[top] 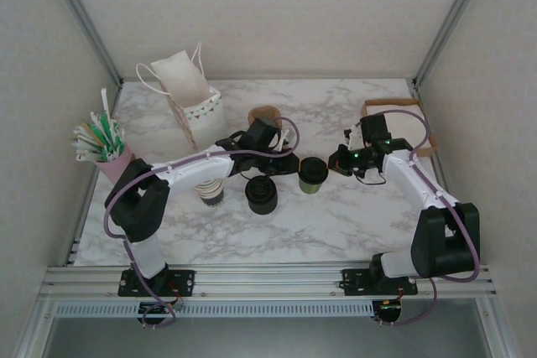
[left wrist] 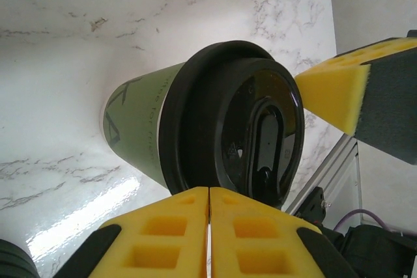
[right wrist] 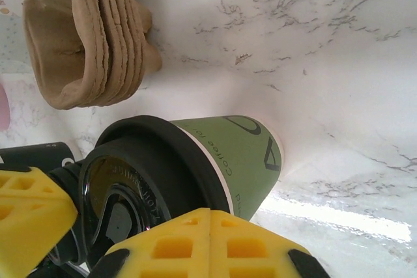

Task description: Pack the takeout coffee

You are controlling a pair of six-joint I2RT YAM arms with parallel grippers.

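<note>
Marble desk carries the takeout coffee upright near its middle; left end effector and right end effector, both clenched empty, flank it. Best open one before gripping its wall.

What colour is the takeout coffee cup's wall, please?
The cup wall is olive green, clearest in the left wrist view.

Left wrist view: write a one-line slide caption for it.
Shut left end effector beside the black-lidded, olive-green takeout coffee standing on the marble table.
</note>
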